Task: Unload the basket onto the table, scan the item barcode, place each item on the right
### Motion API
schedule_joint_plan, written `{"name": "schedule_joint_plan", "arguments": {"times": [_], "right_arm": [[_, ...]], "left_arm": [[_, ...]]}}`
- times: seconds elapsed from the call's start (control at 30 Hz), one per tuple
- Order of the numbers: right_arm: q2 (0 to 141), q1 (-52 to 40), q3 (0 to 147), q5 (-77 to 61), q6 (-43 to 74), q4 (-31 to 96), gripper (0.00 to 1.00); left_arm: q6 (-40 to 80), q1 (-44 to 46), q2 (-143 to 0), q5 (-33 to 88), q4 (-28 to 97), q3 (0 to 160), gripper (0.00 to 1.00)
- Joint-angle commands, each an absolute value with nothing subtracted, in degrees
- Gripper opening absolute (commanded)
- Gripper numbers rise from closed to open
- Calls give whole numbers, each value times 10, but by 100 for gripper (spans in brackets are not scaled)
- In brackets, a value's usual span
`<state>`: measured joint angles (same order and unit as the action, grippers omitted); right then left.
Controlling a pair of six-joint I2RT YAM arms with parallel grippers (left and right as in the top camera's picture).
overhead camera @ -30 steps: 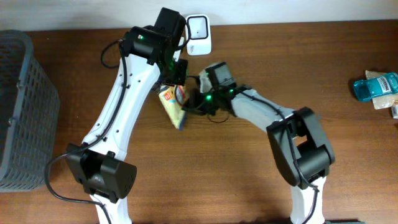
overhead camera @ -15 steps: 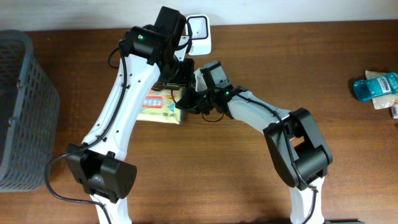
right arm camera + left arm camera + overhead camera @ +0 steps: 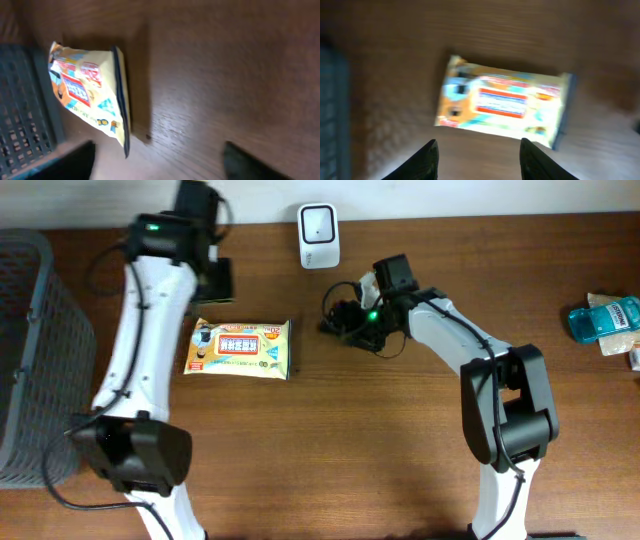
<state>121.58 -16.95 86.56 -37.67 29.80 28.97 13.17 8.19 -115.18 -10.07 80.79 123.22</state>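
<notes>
**Overhead view.** I see the yellow packet (image 3: 240, 348) lying flat and label up on the wooden table (image 3: 400, 460). It is left of centre and touches neither arm. The white scanner (image 3: 318, 223) stands at the far edge, to the right of the packet and well apart from it. The left gripper (image 3: 218, 280) hangs just beyond the packet's far-left corner. The right gripper (image 3: 340, 320) sits to the packet's right, nearer the scanner. A dark mesh basket (image 3: 30, 330) fills the left edge, and a blue item (image 3: 605, 318) lies at the far right. From above I cannot separate the jaws of either gripper.

**Left wrist view (blurred).** This view settles the left jaws. The two dark fingers (image 3: 427, 160) stand moderately apart with only bare wood between them. The packet lies beyond their tips, untouched, and its red-and-white label panel is legible only as colour.

**Right wrist view.** The fingers (image 3: 70, 160) sit at opposite lower corners of the frame, spread wide and holding nothing. The packet appears obliquely, its dark-edged end toward the camera. The basket's mesh is directly behind it, a pairing the left wrist view barely shows.
</notes>
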Motion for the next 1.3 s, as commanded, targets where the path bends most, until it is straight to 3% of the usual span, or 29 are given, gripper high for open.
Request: {"name": "schedule_joint_plan", "arguments": {"times": [0.0, 0.07, 0.13, 0.23, 0.37, 0.93, 1.03, 1.2, 1.27], "right_arm": [[1223, -214, 876, -344, 263, 289, 89], [1223, -244, 876, -298, 264, 282, 91], [1223, -277, 876, -254, 264, 273, 91], [1223, -307, 876, -202, 278, 265, 91], [1223, -331, 876, -158, 281, 250, 90], [1301, -363, 876, -227, 310, 146, 84], [1314, -364, 876, -225, 335, 134, 69], [1315, -355, 881, -203, 335, 138, 8], [1315, -343, 893, -203, 335, 155, 4]], "left_arm": [[142, 55, -1136, -119, 817, 1228, 49], [142, 41, -1136, -119, 823, 1227, 51], [142, 26, -1136, -119, 831, 1227, 66], [142, 10, -1136, -118, 846, 1227, 67], [141, -2, -1136, -118, 863, 1227, 96], [141, -6, -1136, -118, 867, 1227, 99], [141, -6, -1136, -118, 867, 1227, 99], [141, -6, -1136, -119, 872, 1227, 99], [141, -6, -1136, -119, 871, 1227, 99]]}}
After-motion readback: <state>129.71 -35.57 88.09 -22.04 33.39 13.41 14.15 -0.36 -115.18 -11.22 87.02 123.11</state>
